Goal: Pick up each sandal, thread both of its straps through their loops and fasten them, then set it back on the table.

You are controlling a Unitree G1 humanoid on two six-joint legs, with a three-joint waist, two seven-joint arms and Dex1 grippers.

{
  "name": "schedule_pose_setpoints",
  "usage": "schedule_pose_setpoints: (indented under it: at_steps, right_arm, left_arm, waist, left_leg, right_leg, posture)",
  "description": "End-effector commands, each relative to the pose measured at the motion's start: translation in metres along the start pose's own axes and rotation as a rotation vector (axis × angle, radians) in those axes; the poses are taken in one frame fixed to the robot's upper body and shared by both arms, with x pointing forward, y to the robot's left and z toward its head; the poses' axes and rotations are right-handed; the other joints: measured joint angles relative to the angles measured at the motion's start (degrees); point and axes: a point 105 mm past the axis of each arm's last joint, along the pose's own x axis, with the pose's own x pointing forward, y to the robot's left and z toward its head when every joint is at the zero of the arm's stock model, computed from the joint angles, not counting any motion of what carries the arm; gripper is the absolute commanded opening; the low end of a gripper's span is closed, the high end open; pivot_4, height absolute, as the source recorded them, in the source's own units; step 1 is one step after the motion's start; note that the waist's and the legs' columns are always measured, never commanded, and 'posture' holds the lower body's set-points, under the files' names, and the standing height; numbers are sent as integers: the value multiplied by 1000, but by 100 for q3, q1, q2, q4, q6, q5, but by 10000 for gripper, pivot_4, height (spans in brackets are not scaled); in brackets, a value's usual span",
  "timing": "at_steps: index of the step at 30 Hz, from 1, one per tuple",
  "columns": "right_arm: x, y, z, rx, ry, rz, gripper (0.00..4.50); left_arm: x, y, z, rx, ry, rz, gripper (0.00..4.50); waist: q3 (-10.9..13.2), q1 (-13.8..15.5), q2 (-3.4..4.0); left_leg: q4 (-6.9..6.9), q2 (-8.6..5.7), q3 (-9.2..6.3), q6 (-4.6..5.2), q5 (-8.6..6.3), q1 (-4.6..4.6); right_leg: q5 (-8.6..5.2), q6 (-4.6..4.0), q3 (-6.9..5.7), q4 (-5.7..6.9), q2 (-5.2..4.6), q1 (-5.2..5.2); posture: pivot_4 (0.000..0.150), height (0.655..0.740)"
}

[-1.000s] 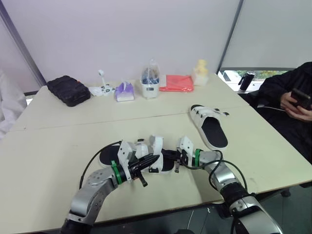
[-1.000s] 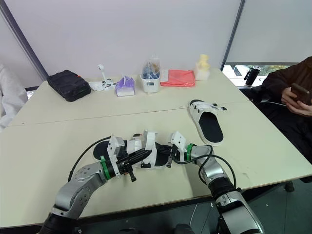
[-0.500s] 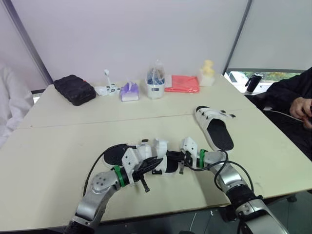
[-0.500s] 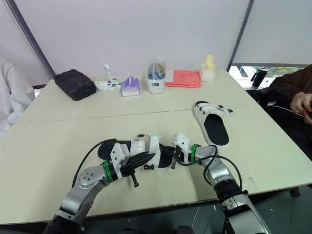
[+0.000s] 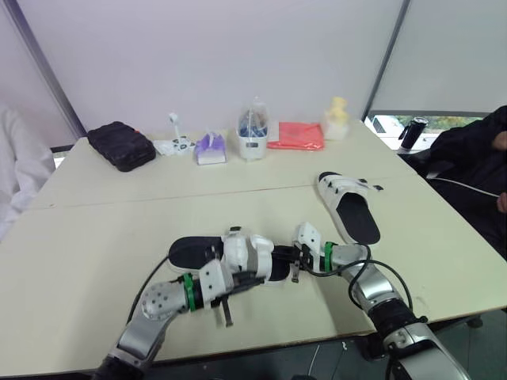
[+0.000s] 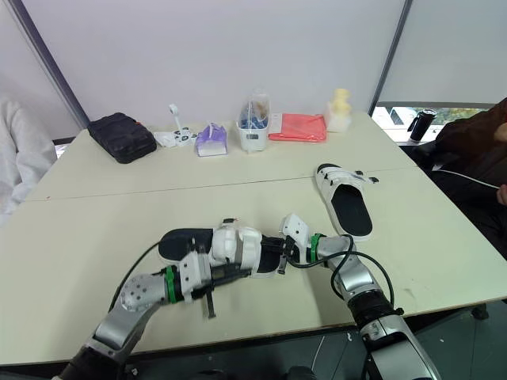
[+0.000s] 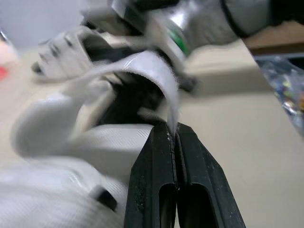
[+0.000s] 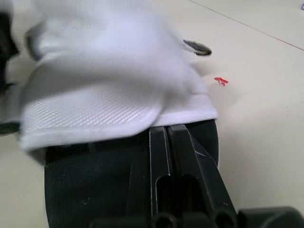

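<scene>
The left claw (image 7: 172, 129) pinches the strap (image 7: 154, 69) by its tip; the sandal (image 5: 242, 249) lies sideways on the worktop (image 5: 87, 237) between both claws; the right claw (image 8: 167, 129), clenched, sits at its other end.

The tips of the right fingers (image 8: 159, 153) are hidden under the blurred white strap (image 8: 109, 90) of the sandal (image 8: 85, 190). In the left wrist view the right arm (image 7: 204, 23) is blurred. A person (image 5: 475, 158) is cut off at the edge.

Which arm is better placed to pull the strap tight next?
Left. The left pincer is shut on the white strap, while the right pincer rests shut on the insole of the near sandal, holding it steady.
</scene>
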Motion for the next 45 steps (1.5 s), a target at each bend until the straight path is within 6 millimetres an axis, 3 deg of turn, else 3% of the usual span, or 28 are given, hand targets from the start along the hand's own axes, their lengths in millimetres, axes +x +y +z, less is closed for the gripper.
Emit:
schedule_pose_setpoints:
  at_steps: [1,5,10,11,13,17,20,26,35,45]
  right_arm:
    - [-9,34,-69,171,245,82,0]
    - [-7,33,-68,169,245,82,0]
    - [-3,29,-67,165,241,77,0]
    - [-1,28,-67,164,239,76,0]
    - [2,27,-66,162,235,75,0]
    - [5,25,-65,158,228,76,0]
    - [6,24,-65,158,225,73,0]
    - [9,25,-66,163,218,68,0]
    - [12,26,-66,166,210,65,0]
    - [9,26,-67,170,207,47,0]
  left_arm:
    - [1,-8,-8,-28,34,-30,193]
    - [3,4,-3,-103,15,28,193]
    - [-1,29,12,-332,-22,95,193]
    - [-2,34,16,-364,-28,98,5887]
    - [-5,41,23,-409,-39,98,12591]
    - [-17,45,53,-438,-29,41,30722]
    - [-35,37,63,-436,34,3,30722]
    - [-61,11,27,-456,235,-36,30722]
    - [-42,9,1,-474,236,-50,30722]
    - [-22,11,-4,-477,197,-51,30722]
  waist:
    - [1,-4,4]
    - [1,0,4]
    - [7,-15,1]
    - [9,-24,-1]
    - [11,-41,-3]
    - [20,-77,-19]
    - [25,-108,-18]
    - [36,-170,-4]
    - [37,-194,-13]
    - [35,-190,-16]
  left_leg:
    - [0,0,0,0,0,0]
    - [0,-2,2,4,-2,0]
    - [9,-3,-1,4,-2,-1]
    - [11,-3,-2,4,-2,0]
    - [14,-3,-2,4,-2,0]
    - [18,-1,-3,4,-2,2]
    - [17,1,-5,4,-2,3]
    - [16,1,-6,2,-3,6]
    - [18,2,-7,-14,-12,2]
    - [19,2,-7,-4,-6,2]
  right_leg:
    - [0,0,1,0,-1,1]
    - [-3,5,1,-1,-3,1]
    - [-2,6,-2,2,-2,5]
    - [-2,6,-4,4,-1,5]
    - [-1,7,-5,8,2,5]
    - [1,7,-5,16,7,6]
    - [1,4,-3,21,11,19]
    - [-1,0,1,16,7,6]
    - [3,-6,3,15,3,-2]
    - [4,-8,2,16,4,-3]
  posture:
    - [1500,7400]
    - [1500,7400]
    - [1500,7400]
    - [1500,7400]
    - [1500,7400]
    - [1500,7400]
    - [1500,7400]
    - [1500,7400]
    - [1500,7400]
    - [1500,7400]
